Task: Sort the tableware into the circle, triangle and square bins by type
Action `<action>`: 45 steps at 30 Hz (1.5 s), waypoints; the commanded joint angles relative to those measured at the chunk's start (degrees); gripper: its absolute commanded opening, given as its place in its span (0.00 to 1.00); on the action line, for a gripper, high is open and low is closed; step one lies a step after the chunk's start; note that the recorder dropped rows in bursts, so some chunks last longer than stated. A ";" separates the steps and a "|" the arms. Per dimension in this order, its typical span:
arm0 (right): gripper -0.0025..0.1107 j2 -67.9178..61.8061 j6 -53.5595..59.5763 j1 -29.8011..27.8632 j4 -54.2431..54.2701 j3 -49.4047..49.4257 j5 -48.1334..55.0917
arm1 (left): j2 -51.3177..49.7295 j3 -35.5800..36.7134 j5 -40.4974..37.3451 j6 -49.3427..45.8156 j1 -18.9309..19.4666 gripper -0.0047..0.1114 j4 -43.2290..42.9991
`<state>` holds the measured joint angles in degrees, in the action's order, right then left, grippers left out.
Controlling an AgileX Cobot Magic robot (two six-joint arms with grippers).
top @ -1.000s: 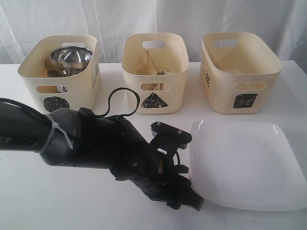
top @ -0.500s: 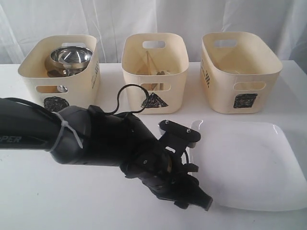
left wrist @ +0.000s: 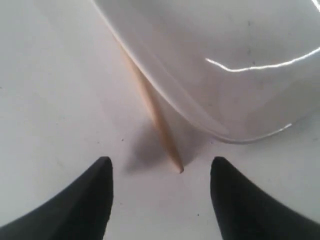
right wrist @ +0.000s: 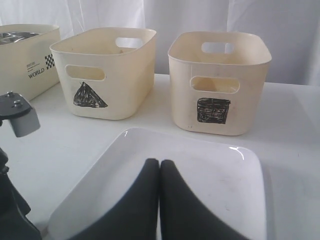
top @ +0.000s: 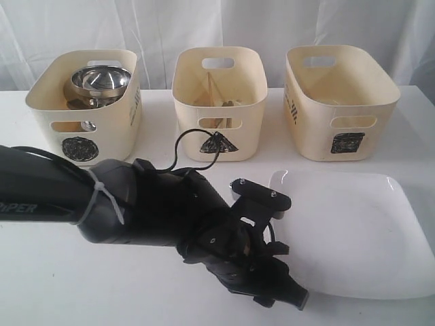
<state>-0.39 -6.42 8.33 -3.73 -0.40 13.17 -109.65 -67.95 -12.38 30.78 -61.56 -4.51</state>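
Note:
A large white square plate (top: 353,227) lies at the front right of the table. One wooden chopstick (left wrist: 152,117) lies on the table with its far part tucked under the plate's (left wrist: 225,55) rim; its tip points between the fingers. My left gripper (left wrist: 161,162) is open just short of that tip, low over the table, at the plate's front-left corner (top: 293,299). My right gripper (right wrist: 159,164) is shut and empty above the plate (right wrist: 220,185). The circle bin (top: 85,112) holds a steel bowl (top: 102,80). More chopsticks (top: 212,92) stand in the triangle bin (top: 217,102). The square bin (top: 340,102) stands on the right.
The three tubs stand in a row at the back, in front of a white curtain. My left arm (top: 102,204) stretches across the front left of the table, and its camera mount (right wrist: 17,116) shows beside the plate.
My left arm has slid to the right and nearer the table's front edge, bringing its gripper to the plate's front-left corner. The plate and bins have not moved.

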 commanded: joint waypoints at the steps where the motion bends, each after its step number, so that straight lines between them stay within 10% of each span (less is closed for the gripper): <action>1: 0.02 0.39 0.19 -0.36 -0.24 0.40 -0.53 | -0.67 -0.19 0.26 0.62 -0.41 0.57 0.33; 12: 0.02 0.39 0.19 -0.36 -0.24 0.40 -0.53 | -3.06 -1.50 -1.69 1.79 -0.41 0.56 0.50; 20: 0.02 0.39 0.19 -0.36 -0.24 0.40 -0.53 | -3.06 -1.50 -9.95 2.05 -0.41 0.29 -1.39; 37: 0.02 0.39 0.19 -0.36 -0.24 0.40 -0.53 | 2.53 -1.50 -17.10 2.03 0.25 0.29 -9.10; 45: 0.02 0.39 -1.57 -0.36 -0.24 0.40 -0.51 | 2.90 -3.54 -11.06 3.13 -1.89 0.48 -6.64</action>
<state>-0.39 -6.42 8.33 -3.73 -0.40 13.17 -106.96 -70.73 -25.00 32.83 -62.94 -12.13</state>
